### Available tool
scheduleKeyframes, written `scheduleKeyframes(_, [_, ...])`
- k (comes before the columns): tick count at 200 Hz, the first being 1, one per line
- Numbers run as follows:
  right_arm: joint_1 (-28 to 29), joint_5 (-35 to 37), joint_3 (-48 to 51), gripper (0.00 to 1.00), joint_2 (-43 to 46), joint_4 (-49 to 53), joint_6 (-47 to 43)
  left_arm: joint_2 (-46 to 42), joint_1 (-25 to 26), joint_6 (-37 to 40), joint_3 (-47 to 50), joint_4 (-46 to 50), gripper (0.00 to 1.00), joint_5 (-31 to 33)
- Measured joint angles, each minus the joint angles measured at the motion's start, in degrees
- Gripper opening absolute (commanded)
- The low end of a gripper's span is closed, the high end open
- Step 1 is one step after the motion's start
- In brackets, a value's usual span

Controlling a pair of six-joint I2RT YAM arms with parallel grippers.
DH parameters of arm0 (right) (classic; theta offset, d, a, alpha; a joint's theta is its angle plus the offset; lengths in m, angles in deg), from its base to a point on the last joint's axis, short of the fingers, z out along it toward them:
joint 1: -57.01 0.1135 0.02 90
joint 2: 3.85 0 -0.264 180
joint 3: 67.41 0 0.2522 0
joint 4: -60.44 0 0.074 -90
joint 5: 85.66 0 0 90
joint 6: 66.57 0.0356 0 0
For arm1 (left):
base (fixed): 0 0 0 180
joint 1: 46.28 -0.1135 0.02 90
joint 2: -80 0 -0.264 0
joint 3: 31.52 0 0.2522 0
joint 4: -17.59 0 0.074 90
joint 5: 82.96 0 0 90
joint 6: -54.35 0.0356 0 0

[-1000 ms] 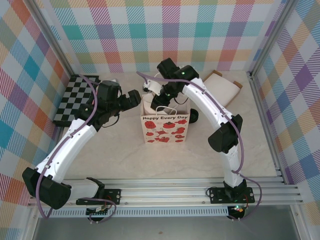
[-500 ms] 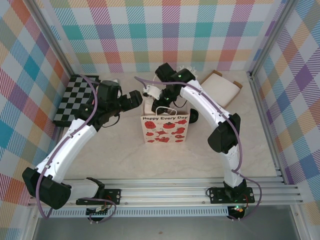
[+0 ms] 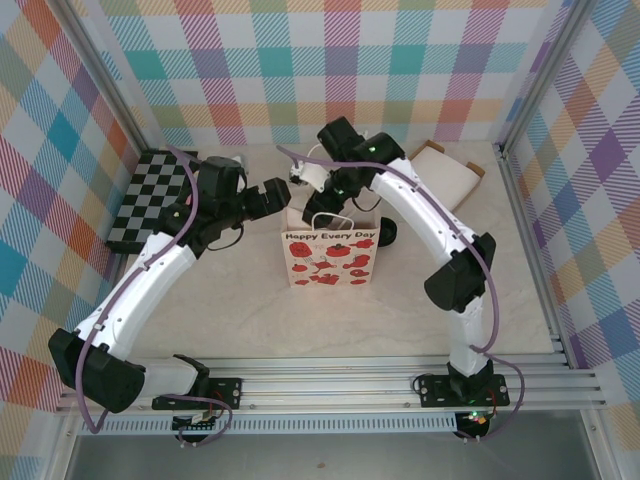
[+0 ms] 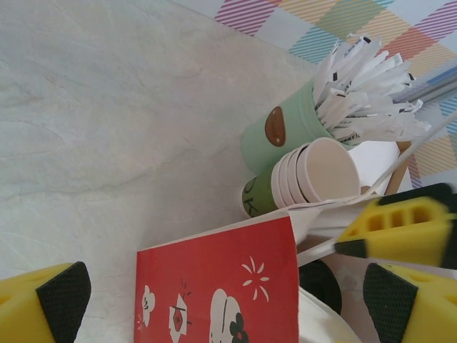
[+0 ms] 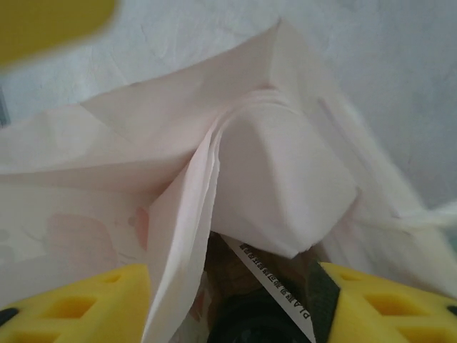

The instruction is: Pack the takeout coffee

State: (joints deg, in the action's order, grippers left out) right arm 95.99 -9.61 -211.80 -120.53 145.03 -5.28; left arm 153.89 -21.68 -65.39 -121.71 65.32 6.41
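Note:
The red-and-white paper bag point(image 3: 330, 258) stands upright mid-table, its red side point(image 4: 221, 286) between my left gripper's fingers. The left gripper point(image 3: 272, 196) point(image 4: 227, 294) is wide open at the bag's upper left edge. My right gripper point(image 3: 330, 190) point(image 5: 232, 300) reaches down into the bag's mouth. Its yellow fingers point(image 5: 371, 307) stand apart on either side of the takeout coffee's black lid point(image 5: 257, 321), which sits low inside the white bag lining point(image 5: 285, 179). The cup's green body is hidden by the bag.
Behind the bag lie a green cup of paper-wrapped straws point(image 4: 285, 132) and a stack of cream paper cups point(image 4: 314, 175). A checkered board point(image 3: 150, 195) is at the back left and a white box point(image 3: 445, 178) at the back right. A small black object point(image 3: 386, 235) lies right of the bag.
The right gripper's jaws have spread apart inside the bag, and that arm has swung left and back again. The left arm has edged slightly towards the back.

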Motion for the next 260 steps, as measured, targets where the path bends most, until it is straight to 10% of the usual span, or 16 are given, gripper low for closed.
scheduleKeyframes(151, [0.04, 9.62, 8.41, 1.00, 13.68, -14.97, 11.28, 0.04, 0.00, 1.09, 0.22, -0.02, 0.98, -6.23])
scheduleKeyframes(260, [0.04, 28.48, 37.66, 1.00, 36.85, -38.49, 19.21, 9.60, 0.50, 3.21, -7.54, 4.28, 0.27, -8.94])
